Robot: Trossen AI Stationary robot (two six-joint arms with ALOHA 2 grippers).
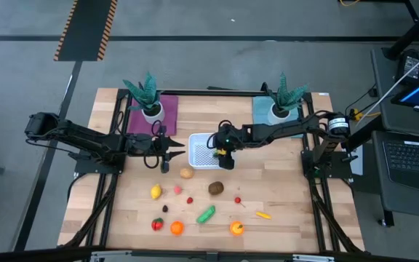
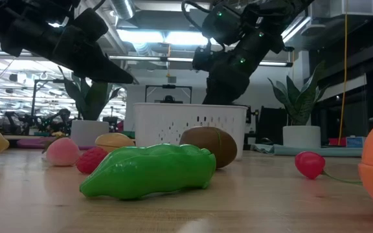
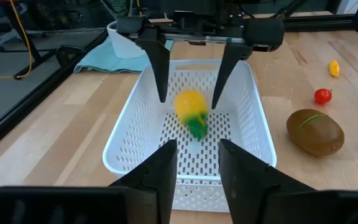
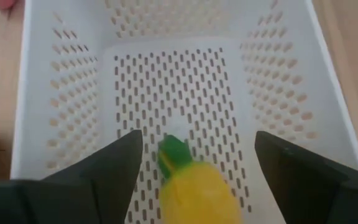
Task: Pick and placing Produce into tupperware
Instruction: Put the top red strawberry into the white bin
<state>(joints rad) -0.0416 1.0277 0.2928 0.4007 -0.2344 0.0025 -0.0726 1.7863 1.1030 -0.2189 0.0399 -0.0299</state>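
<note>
The tupperware, a white perforated basket [image 1: 195,138], [image 3: 122,148], stands at the table's middle. My right gripper [image 1: 226,161], [image 3: 189,98] hangs open over it, fingers slanting down. A yellow produce piece with a green tip [image 3: 190,111], [image 4: 199,186] is blurred between and below those fingertips, with a gap on each side and above the basket floor. My left gripper [image 1: 172,152], [image 3: 197,152] is open at the basket's left side, holding nothing. Other produce lies on the near half: a brown piece [image 1: 215,188], a tan one [image 1: 187,173], a green one [image 1: 206,214].
Two spiky potted plants [image 1: 150,98], [image 1: 282,98] stand on mats at the far edge, left and right of the basket. More produce is scattered toward the near edge: a yellow piece [image 1: 156,191], an orange one [image 1: 176,227], a red one [image 1: 157,224].
</note>
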